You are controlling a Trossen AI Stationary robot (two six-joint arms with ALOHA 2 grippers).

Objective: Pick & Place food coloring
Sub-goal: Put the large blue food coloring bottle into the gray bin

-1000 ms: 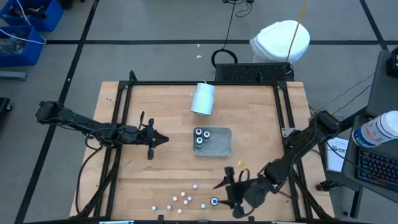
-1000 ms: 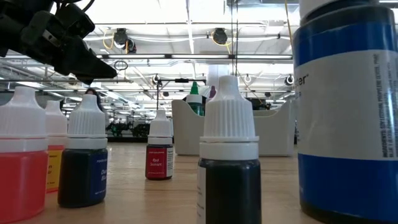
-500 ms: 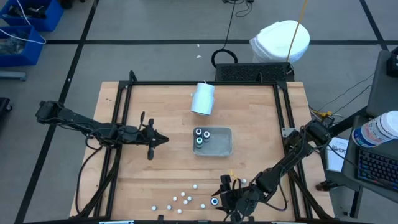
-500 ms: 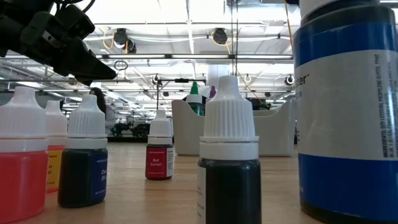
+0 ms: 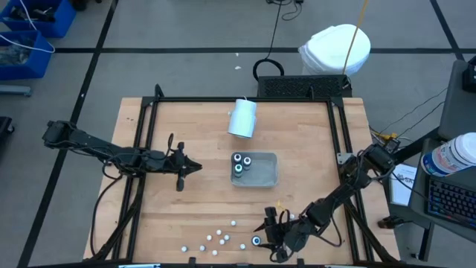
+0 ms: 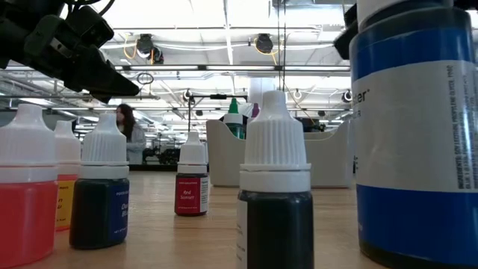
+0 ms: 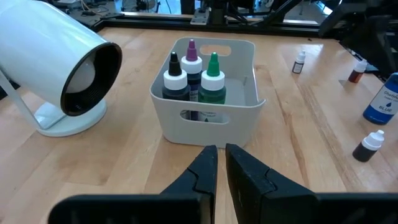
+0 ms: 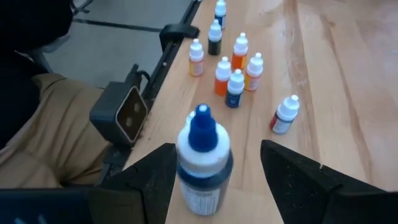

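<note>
- Our right pincer (image 8: 214,165) straddles the blue-capped bottle (image 8: 203,163), fingers apart, lined up to grab.
- Left pincer (image 7: 221,163), fingers together, waits facing the tray (image 7: 249,93).

Floor: grey, crossed by dark lines (image 5: 186,50).
Table: pale wooden top (image 5: 201,201) in a black frame.
Far left: blue crates (image 5: 33,26).
Far right: white bag-like bundle (image 5: 336,48).
Ceiling: rows of bright strip lights (image 6: 187,30), pipes, a large open hall.
Distance: a person (image 6: 128,134) standing.
</note>
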